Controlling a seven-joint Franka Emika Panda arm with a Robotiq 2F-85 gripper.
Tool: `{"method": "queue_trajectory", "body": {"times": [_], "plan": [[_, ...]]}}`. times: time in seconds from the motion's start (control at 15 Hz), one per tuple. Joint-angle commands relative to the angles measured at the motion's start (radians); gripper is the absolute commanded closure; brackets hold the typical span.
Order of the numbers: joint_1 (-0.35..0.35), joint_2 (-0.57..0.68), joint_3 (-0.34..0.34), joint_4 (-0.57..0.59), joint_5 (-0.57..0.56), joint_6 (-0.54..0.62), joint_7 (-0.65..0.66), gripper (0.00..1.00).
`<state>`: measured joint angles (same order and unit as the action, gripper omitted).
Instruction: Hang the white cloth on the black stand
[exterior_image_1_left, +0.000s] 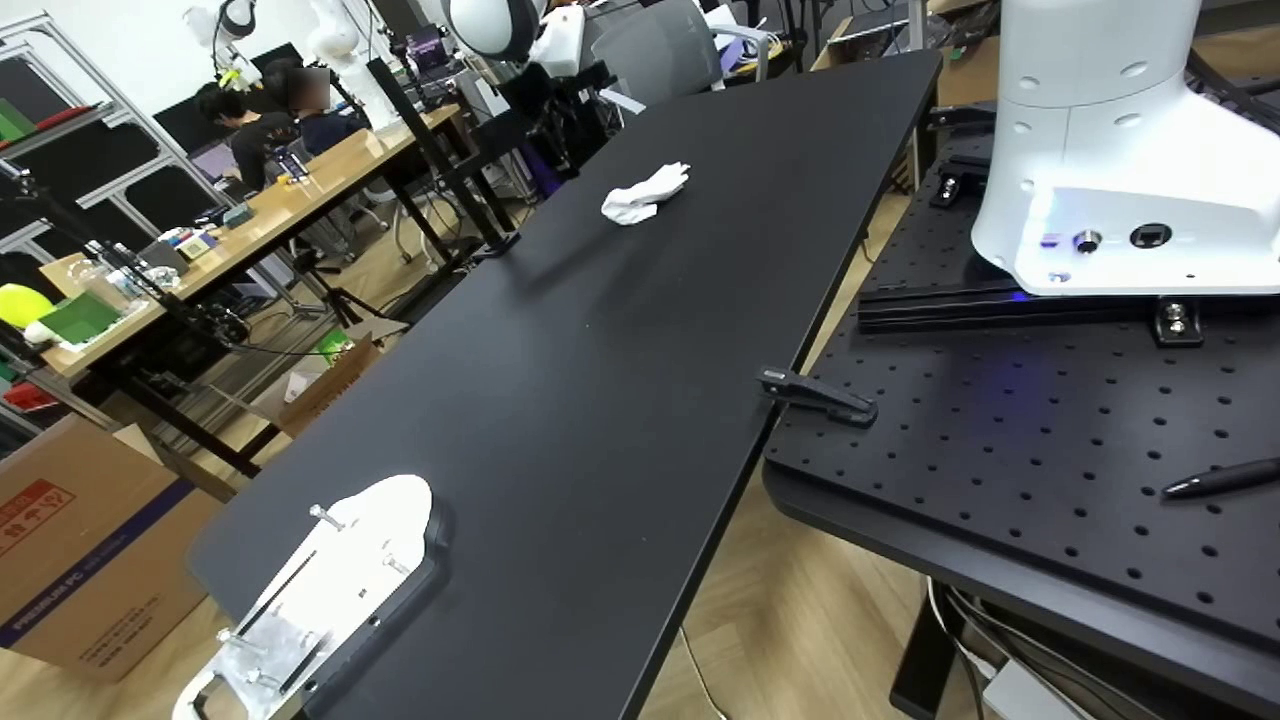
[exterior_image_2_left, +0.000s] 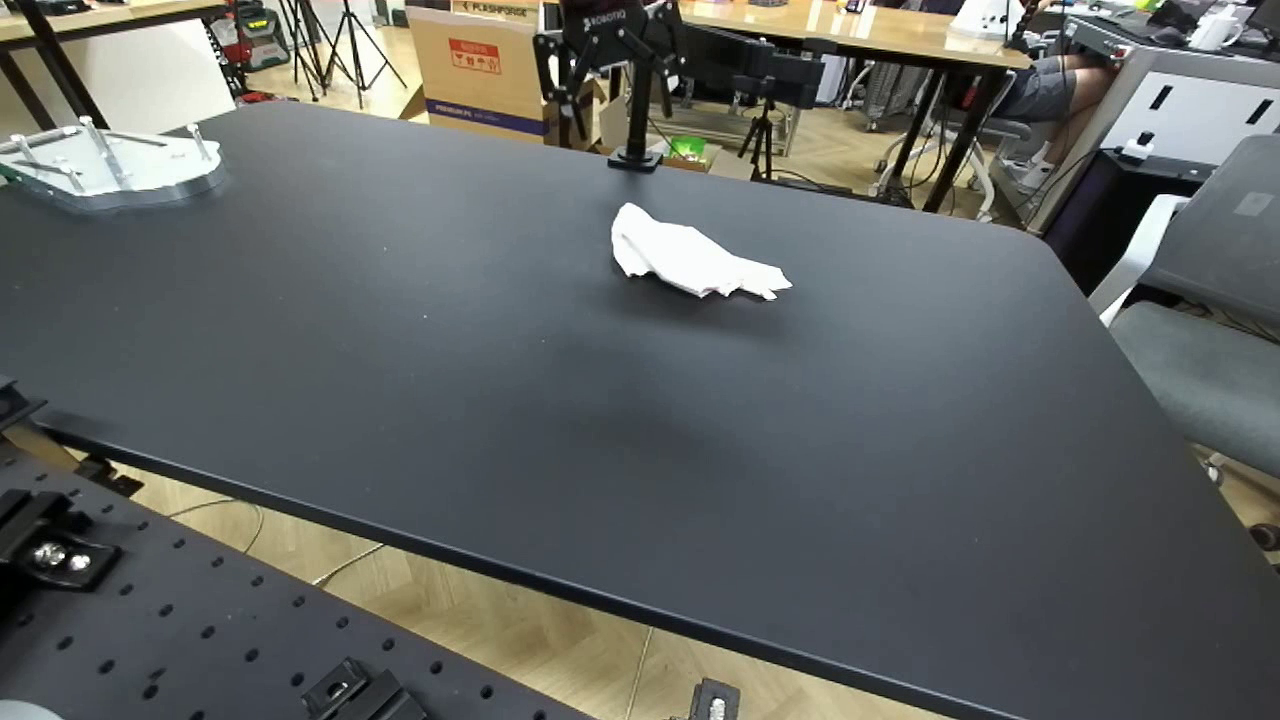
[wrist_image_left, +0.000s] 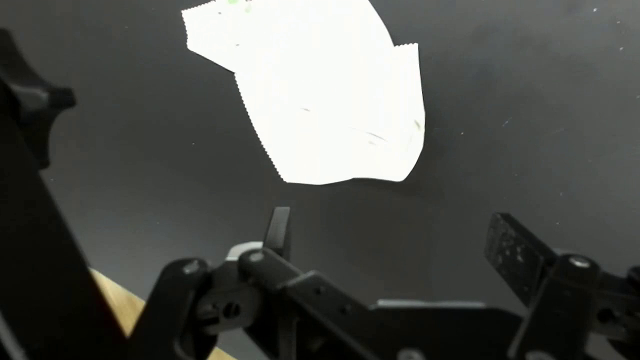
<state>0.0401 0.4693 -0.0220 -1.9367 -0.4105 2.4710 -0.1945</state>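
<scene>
From the wrist view, the claw (wrist_image_left: 392, 227) has its fingers spread wide, with dark tabletop (wrist_image_left: 500, 125) showing through the gap. The white cloth (wrist_image_left: 330, 100) lies just ahead of the tips, kinda blown out by the light, zigzag trim down one side, top end running out of frame. Sliver of wood floor (wrist_image_left: 119, 302) at lower left too.

In an exterior view, the claw (exterior_image_2_left: 622, 118) hangs in the air, fingers pointing down and well apart. The black stand (exterior_image_2_left: 635, 160) is on the far edge of the tabletop, right in line with the claw from this angle, so can't tell how close they are. The cloth (exterior_image_2_left: 700, 258) is a rumpled strip on the tabletop, nearer the camera than the stand. A white plate with pegs (exterior_image_2_left: 140, 165) sits way off at the left end, and there's a grey chair (exterior_image_2_left: 1215, 250) on the right.

In an exterior view, the cloth (exterior_image_1_left: 645, 195) lies toward the far end, the stand (exterior_image_1_left: 445, 170) at the table edge near it. Claw's fingers are too dark to read here. The white robot base (exterior_image_1_left: 1110, 150) fills the upper right, and a black clip (exterior_image_1_left: 818, 396) lies across the tabletop's near edge.
</scene>
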Motion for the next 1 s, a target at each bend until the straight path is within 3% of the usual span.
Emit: {"method": "queue_trajectory", "body": {"times": [0.0,0.53,0.93], "plan": [[0.004,-0.022,-0.02,-0.107,-0.021,0.104,0.03,0.0],[-0.006,-0.009,-0.085,-0.237,-0.025,0.176,0.038,0.0],[-0.033,0.042,-0.103,-0.169,0.0,0.14,0.007,0.0]]}}
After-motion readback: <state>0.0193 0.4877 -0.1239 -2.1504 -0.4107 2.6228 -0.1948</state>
